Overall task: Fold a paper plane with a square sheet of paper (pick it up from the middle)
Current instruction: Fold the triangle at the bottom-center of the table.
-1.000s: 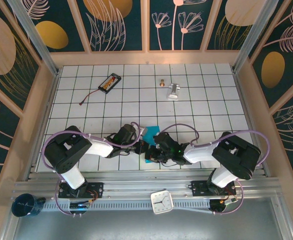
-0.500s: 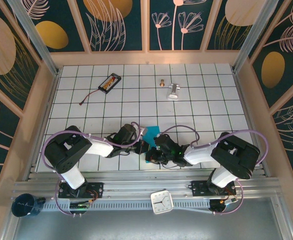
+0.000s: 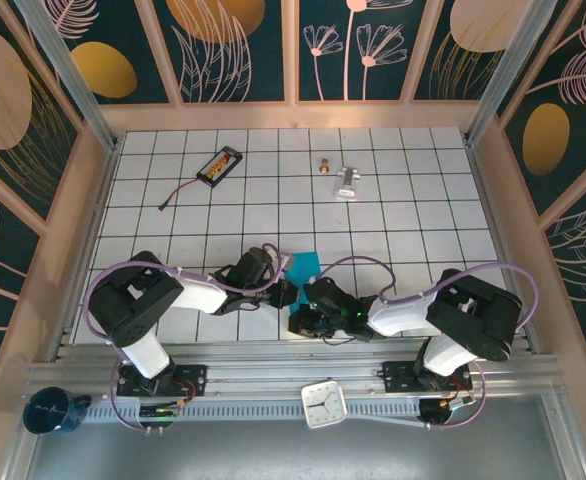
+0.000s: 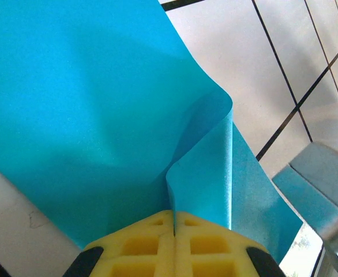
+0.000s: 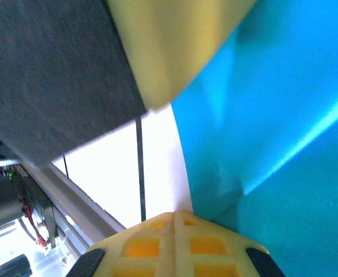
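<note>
Leftward and nearer the right arm's wrist (image 3: 351, 306) has crept; the left pincer (image 4: 174, 222) pinches a raised ridge of the square sheet of paper (image 4: 100, 104), near-middle of the worktop (image 3: 403, 215); the right pincer (image 5: 174, 218), shut empty, presses on its edge. Best keep both pincers level so the crease runs straight.

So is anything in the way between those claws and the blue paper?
Nothing visible. The left claw is pinched shut on the square sheet of paper itself; the right claw is shut empty against its edge.
</note>
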Controlling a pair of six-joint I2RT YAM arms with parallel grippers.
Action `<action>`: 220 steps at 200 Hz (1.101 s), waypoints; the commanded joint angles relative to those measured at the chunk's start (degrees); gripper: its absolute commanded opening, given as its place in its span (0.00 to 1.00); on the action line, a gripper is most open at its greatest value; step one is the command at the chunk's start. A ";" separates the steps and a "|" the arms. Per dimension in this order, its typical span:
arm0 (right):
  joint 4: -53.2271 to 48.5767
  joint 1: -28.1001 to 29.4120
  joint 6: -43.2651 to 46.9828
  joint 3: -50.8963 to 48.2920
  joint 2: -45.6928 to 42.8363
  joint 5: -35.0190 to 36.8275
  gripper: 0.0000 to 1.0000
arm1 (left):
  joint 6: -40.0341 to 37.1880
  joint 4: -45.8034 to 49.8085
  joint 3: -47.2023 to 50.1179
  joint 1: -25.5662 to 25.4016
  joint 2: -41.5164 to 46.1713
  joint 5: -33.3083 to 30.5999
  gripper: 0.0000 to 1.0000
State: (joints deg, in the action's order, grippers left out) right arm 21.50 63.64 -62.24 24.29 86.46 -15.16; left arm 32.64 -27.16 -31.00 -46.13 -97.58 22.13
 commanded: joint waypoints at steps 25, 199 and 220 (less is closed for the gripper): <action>-1.20 -4.86 2.13 -1.04 -7.55 -0.53 0.00 | -1.70 7.97 0.95 0.46 -5.36 -7.89 0.00; -0.23 -6.95 3.69 -0.78 2.62 -1.50 0.00 | -2.10 8.36 0.67 0.46 -5.60 -8.14 0.00; -0.57 -5.26 2.26 -1.94 1.41 -0.94 0.00 | -2.06 8.47 0.73 0.48 -5.62 -8.34 0.00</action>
State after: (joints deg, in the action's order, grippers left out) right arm 23.11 55.96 -58.43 24.86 88.23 -16.75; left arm 32.58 -26.61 -31.31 -46.13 -97.67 22.13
